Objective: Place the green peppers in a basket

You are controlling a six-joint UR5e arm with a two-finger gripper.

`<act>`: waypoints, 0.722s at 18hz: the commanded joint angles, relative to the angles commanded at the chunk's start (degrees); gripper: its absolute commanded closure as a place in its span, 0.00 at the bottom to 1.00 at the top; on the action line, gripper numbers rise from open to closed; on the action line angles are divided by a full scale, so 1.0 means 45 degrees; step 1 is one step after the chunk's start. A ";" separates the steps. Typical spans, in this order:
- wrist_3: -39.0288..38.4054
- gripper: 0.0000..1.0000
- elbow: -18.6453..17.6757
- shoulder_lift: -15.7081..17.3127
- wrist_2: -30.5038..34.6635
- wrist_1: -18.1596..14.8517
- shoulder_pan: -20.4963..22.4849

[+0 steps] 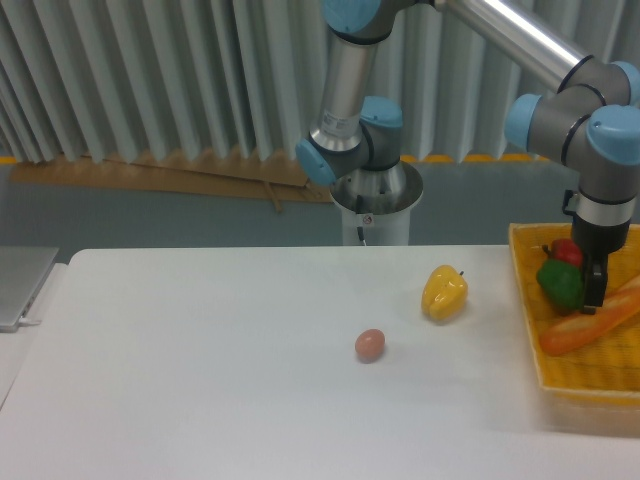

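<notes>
- Sitting inside the yellow basket (530, 330) already, the green pepper (560, 284) rests by a red pepper (567, 251) and an orange loaf (590, 322).
- Gripper (594, 285) is right against it; can't tell if it's gripping.
- I'd open wide and lift straight up so nothing gets nudged.

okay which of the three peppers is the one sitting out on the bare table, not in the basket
The yellow pepper. It sits on the white table, left of the yellow basket. The green pepper and red pepper are both inside the basket beside the gripper.
</notes>
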 joint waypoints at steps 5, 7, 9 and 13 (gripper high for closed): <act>-0.2014 0.00 0.0058 0.0586 -0.0058 -0.0548 -0.1193; -0.3125 0.00 0.0175 0.0800 -0.0058 -0.0937 -0.1701; -0.3812 0.00 0.0312 0.0937 -0.0058 -0.1445 -0.2130; -0.4340 0.00 0.0683 0.1659 -0.0058 -0.3630 -0.2386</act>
